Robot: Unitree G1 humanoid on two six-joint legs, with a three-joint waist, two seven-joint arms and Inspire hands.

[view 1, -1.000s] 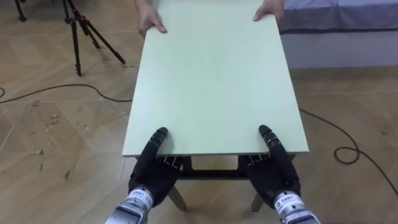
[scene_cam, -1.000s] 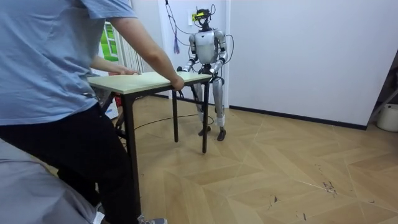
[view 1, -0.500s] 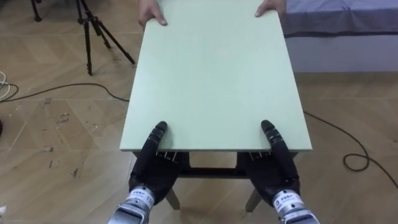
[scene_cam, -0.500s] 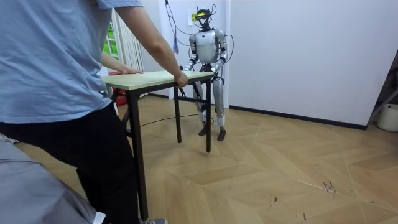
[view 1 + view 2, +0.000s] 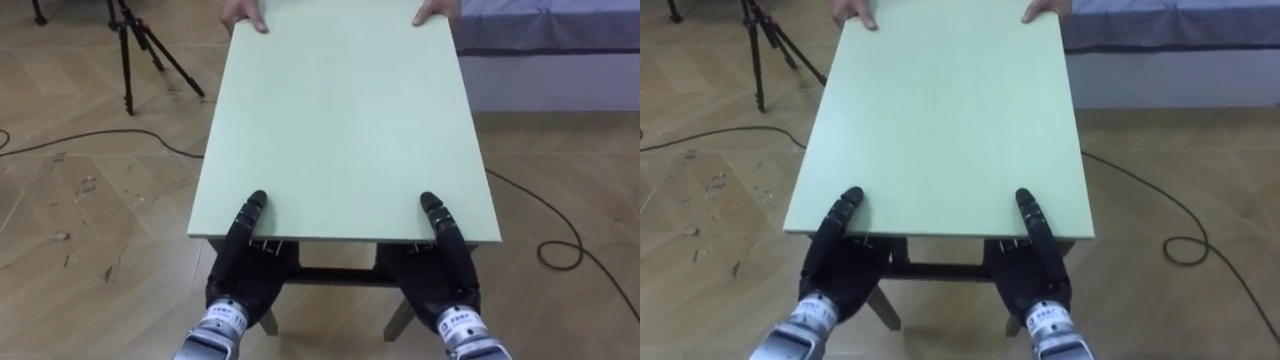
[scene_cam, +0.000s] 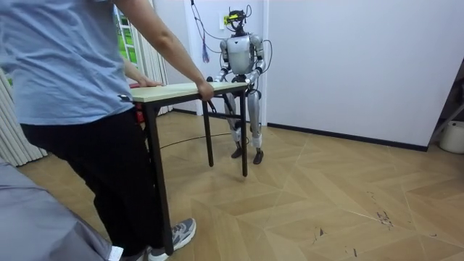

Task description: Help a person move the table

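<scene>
1. While I watched through the head camera, the pale green table (image 5: pixel 340 120) stretched straight away from the robot, with its near short edge just above both wrists.
2. The left hand (image 5: pixel 243 268) had hold of that edge near its left corner. Its thumb lay flat on top and the rest of its fingers reached beneath, so the board was pinched between them.
3. The right hand (image 5: pixel 440 272) mirrored it near the right corner, thumb on top and the other fingers tucked under, clamped on the board.
4. At the far edge, a person's hands (image 5: pixel 243 14) rested on the two far corners, one on each.
5. In the room view, the person (image 6: pixel 72 109) stood at the near end of the table, gripping it. The robot stood upright at the far end, close to a white wall (image 6: pixel 348 58).
6. A black tripod (image 5: pixel 130 50) stood on the wooden floor (image 5: pixel 80 250) off the table's far left corner, and a grey-topped bed (image 5: pixel 560 50) lay just beyond its far right corner.
</scene>
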